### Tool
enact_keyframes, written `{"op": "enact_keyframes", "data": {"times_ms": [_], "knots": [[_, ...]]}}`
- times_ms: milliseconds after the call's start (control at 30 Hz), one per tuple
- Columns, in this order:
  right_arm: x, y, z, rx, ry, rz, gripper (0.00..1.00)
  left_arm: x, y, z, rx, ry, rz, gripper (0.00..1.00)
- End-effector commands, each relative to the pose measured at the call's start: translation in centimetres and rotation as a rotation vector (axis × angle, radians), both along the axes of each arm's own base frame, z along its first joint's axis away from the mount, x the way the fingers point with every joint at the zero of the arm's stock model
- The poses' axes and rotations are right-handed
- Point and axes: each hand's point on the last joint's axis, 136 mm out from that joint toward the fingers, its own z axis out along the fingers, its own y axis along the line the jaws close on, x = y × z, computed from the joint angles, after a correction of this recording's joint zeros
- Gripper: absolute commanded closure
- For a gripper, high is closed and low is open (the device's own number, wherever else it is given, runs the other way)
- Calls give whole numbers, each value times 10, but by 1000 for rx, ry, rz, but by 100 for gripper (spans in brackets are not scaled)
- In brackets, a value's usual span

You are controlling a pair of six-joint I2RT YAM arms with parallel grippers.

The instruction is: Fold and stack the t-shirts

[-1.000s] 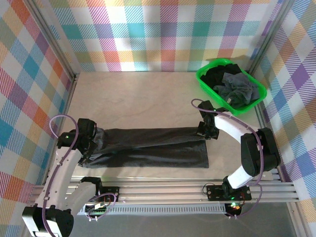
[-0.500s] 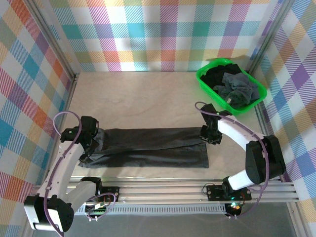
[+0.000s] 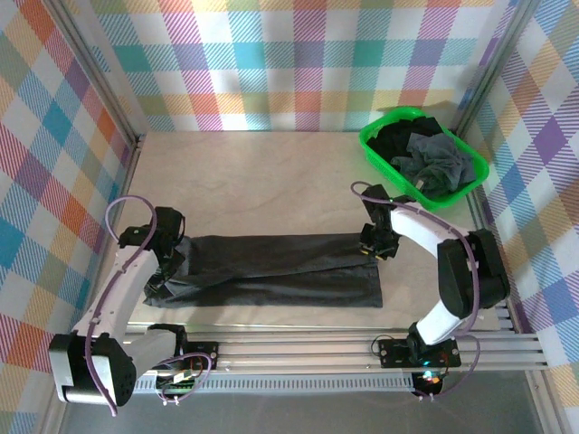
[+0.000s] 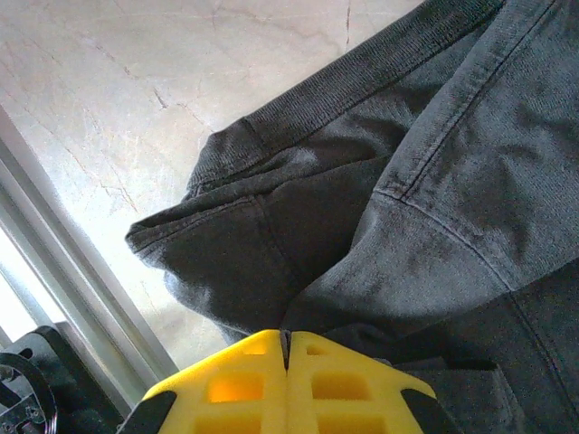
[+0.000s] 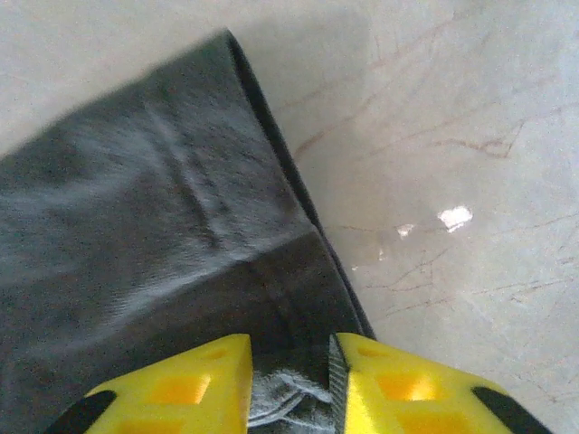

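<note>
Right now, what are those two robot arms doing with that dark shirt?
They are folding a shirt that lies in a long band on the table. The left gripper is shut above its left end. The right gripper is at the right end, jaws a little apart with cloth between them. More shirts wait in the basket.

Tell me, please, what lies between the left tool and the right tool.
A folded charcoal grey cotton t-shirt lies flat on the pale table, reaching from the left tool to the right tool; the top view shows it.
</note>
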Motion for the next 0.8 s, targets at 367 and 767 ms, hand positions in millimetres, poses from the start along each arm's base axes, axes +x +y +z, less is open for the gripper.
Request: {"op": "enact_keyframes", "data": {"times_ms": [367,767], "knots": [[-20,-12,14,-41,31,26,89,32,-11,9,-53,-10,-67,86],[23,64,7,168,-14,99,79,112,17,17,-191,-121,-40,52]]}}
